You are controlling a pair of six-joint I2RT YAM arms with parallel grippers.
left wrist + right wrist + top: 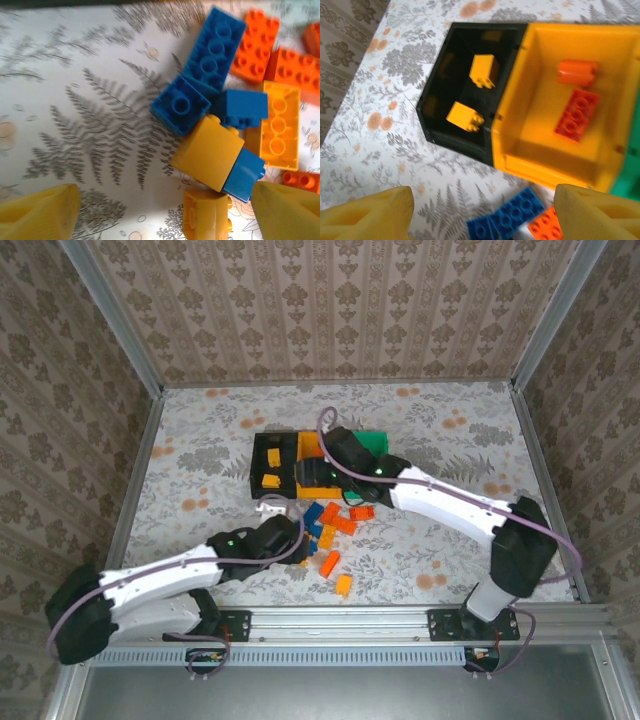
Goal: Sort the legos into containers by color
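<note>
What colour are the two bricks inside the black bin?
Both bricks are yellow-orange; right wrist view shows it best.

Left arm (160,585) and right arm (450,505): white link shells between rounded black joint housings, a green light (380,470) on each forearm, a thin mauve cable (320,422) looped alongside; wedge-shaped yellow fingers (40,212) form the jaws

I find no writing, label, brand mark or number that I can read on anything before me. The studs of the blue brick (212,47) under my left wrist camera are too blurred to show any lettering.
</note>
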